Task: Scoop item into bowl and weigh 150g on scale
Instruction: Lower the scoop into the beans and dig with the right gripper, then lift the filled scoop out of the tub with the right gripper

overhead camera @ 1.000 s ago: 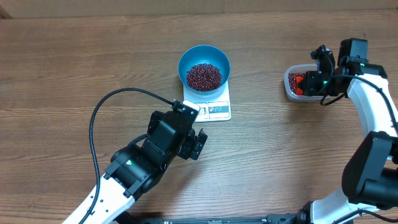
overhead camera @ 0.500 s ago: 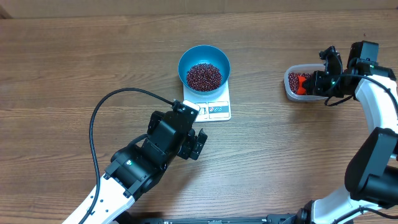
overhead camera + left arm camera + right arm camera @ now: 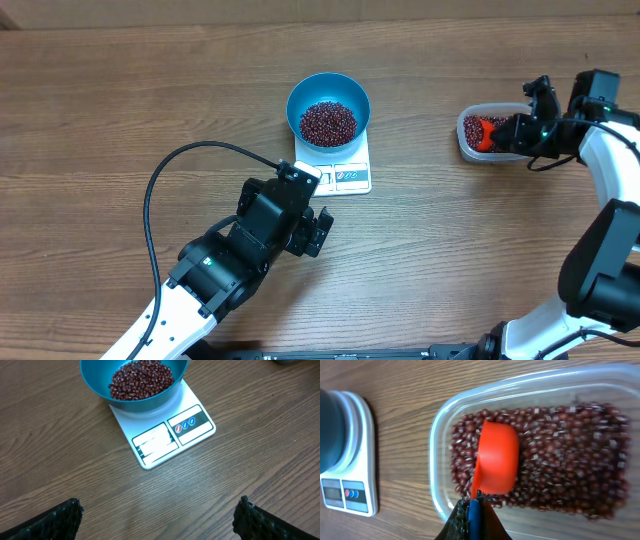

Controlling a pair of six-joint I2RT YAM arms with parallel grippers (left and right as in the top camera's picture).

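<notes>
1. Brown wood-grain desk (image 3: 100,100) fills the overhead view, and at its left a black cable (image 3: 160,190) loops toward the left arm.
2. We see the left fingers (image 3: 55,520) spread wide and holding nothing, over bare wood near the front edge of the scale (image 3: 345,175).
3. At the centre the white scale lies flat, its display and label panels uncovered.
4. We find the blue bowl (image 3: 294,100) sitting on the rear part of the scale, with a heap of dark red beans (image 3: 328,122) in its bottom.
5. Well apart to the right stands a clear tub (image 3: 462,140) that holds more beans.
6. We see the right fingers (image 3: 460,525) pinched together on the thin handle of an orange scoop (image 3: 497,457), whose cup rests among the beans in the tub.
</notes>
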